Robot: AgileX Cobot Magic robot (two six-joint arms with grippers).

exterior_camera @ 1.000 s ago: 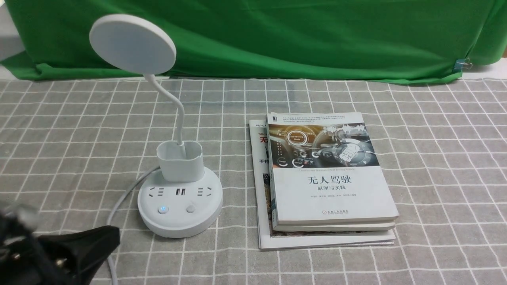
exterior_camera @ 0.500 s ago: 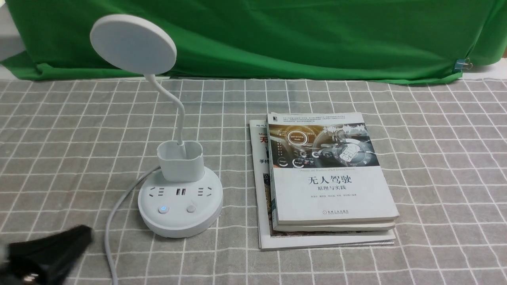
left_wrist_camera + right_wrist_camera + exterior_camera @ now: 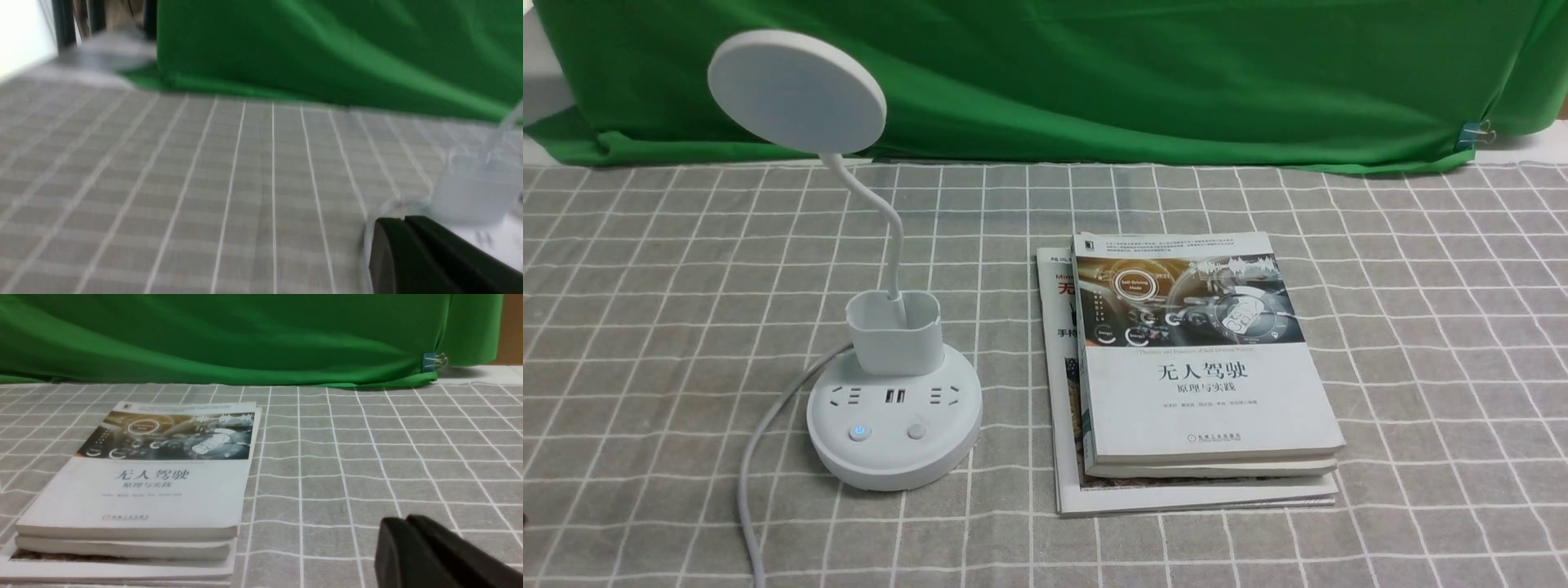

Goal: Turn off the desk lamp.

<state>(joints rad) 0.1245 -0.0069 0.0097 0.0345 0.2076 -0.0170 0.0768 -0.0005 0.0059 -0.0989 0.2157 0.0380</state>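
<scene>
desk lamp [image 3: 894, 425]: upright on the left half of the bench, round base near the front, disc head tilted up and leaning left over open cloth; blurred at the edge of the left wrist view [image 3: 476, 190].
buttons: two on the base's front rim, the left one [image 3: 859, 432] glowing blue, the right one [image 3: 917, 430] plain.
cord [image 3: 756, 457]: curving from the base's left side down to the front edge of the bench.
books [image 3: 1201, 367]: stacked flat just right of the lamp, a narrow strip of cloth between them and the base.
bench [image 3: 1421, 327]: grey checked cloth, bare to the right of the books and to the left of the lamp.
green cloth [image 3: 1135, 73]: hanging along the far edge, clipped at the right corner.
left gripper [image 3: 404, 222]: out of the front view; in its wrist view, clenched, black tips together, well short of the lamp base.
right gripper [image 3: 406, 520]: out of the front view; clenched, tips together, raised over bare cloth right of the books.
</scene>
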